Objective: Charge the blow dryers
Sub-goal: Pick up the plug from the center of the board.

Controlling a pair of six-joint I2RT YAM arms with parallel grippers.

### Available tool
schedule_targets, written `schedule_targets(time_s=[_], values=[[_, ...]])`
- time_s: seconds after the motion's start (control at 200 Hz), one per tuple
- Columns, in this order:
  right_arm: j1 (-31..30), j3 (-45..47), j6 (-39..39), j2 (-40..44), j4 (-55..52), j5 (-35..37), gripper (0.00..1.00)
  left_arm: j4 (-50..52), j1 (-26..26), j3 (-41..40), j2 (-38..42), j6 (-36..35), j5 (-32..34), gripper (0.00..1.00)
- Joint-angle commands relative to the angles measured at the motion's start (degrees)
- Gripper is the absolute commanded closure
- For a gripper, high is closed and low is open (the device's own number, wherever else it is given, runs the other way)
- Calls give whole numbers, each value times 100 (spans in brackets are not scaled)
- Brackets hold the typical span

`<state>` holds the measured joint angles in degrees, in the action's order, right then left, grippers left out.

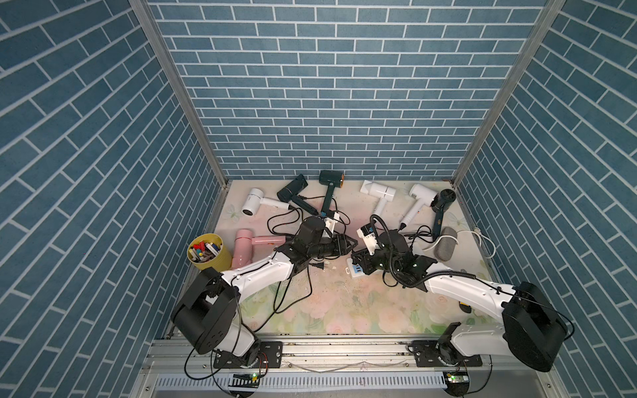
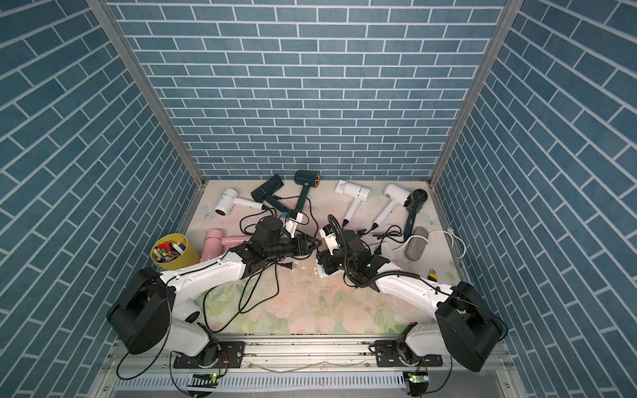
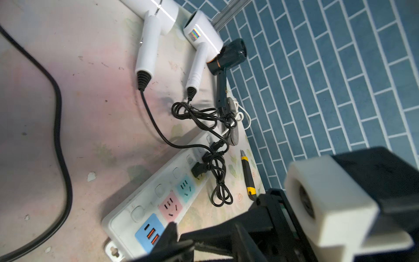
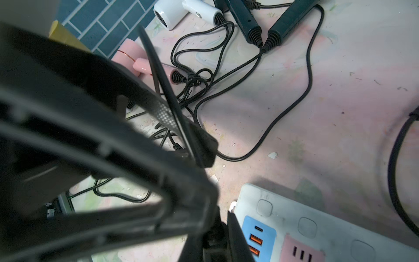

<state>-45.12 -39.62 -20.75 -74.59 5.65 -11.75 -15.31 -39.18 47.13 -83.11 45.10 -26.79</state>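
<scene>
Black cord tangle (image 3: pixel 209 157) draped over power strip (image 3: pixel 147 202); utility knife (image 3: pixel 248 179) just beside.

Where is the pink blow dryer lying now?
In both top views the pink blow dryer lies flat on the left side, next to the yellow cup.

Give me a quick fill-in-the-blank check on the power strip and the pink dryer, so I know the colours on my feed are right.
1. The USB ports of the power strip sit on its ___ panel.
2. Between the strip's blue and teal panels is a ___ socket panel.
3. The pink blow dryer lies right next to a ___ cup full of small coloured bits.

Missing words: blue; pink; yellow.
</scene>
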Motion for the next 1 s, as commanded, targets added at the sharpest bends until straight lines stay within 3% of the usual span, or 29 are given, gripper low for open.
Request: schedule_targets(time_s=[0.0,0.115,0.335,0.495,0.64,0.725,0.995], values=[[-32,197,-242,296,467,92,100,-129,-89,-244,324,-107,161,42],[-40,409,-336,470,726,172,100,-257,-200,-531,556,-83,291,37],[-73,753,-605,673,1360,356,100,-1135,-406,-1345,632,390,571,35],[-125,949,-840,678,1930,456,100,-2491,-523,-1706,31,1278,374,36],[-183,987,-1001,649,2149,631,100,-4496,-664,-2171,-603,2063,530,36],[-190,932,-1109,602,2064,763,100,-4921,-729,-2213,-856,2029,603,37],[-188,825,-1413,576,1830,883,100,-4879,-788,-2110,-1196,1324,619,44]])
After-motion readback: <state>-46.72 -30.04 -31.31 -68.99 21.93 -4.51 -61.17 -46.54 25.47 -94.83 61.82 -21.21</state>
